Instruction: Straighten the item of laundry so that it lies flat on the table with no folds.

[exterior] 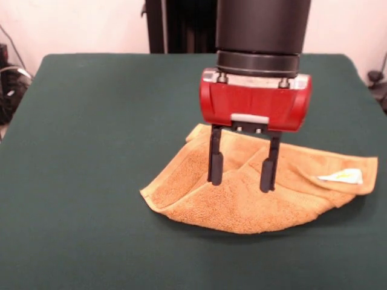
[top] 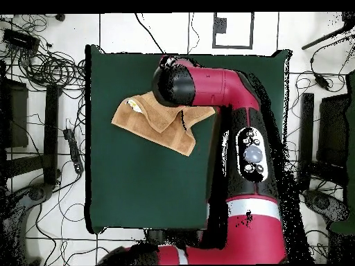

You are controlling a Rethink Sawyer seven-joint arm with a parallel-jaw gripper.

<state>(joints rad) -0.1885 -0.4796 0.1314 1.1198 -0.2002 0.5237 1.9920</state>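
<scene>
The orange-yellow towel (exterior: 254,193) lies bunched up with folds on the green surface (exterior: 91,151), and its small white label (exterior: 341,176) shows on one turned-over corner. The red gripper (exterior: 242,172) hangs in the air in front of the towel, its jaws apart and holding nothing, tips well above the table.

White tiled floor (top: 166,24), tangled cables (top: 48,66).
</scene>
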